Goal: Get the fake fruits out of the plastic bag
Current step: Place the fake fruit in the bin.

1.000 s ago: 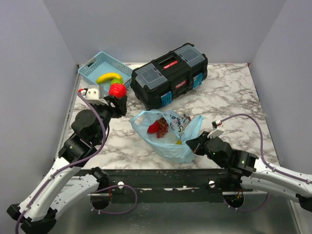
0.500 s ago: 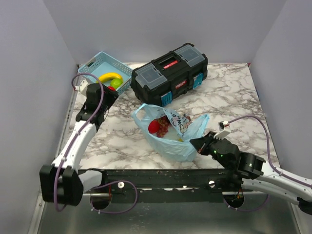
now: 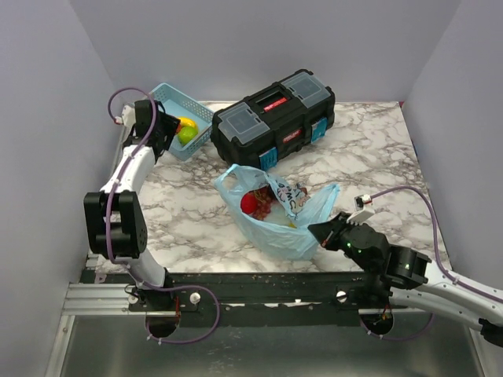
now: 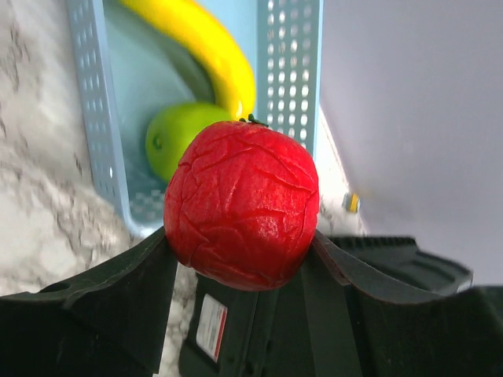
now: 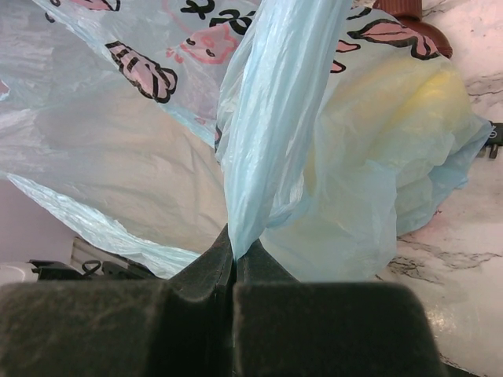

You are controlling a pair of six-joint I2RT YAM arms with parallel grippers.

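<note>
A wrinkled red toy fruit, round and glossy, was grasped between the fingers of the left tool. It was held at the edge of a rigid light-blue lattice basket in the far left corner of the white marbled worktop. In the basket a yellow toy banana and a green round toy fruit were seen lying against each other. A black plastic toolbox with blue latches was set just beside the basket, on its right, behind the thin translucent light-blue plastic bag printed in pink and dark. The bag lay open-mouthed in the middle of the worktop. A smooth red fruit and a dark red cluster were seen inside it, and a pale yellow shape was made out through the film. The right tool was clenched on a twisted strip of the bag at its near right side.
</note>
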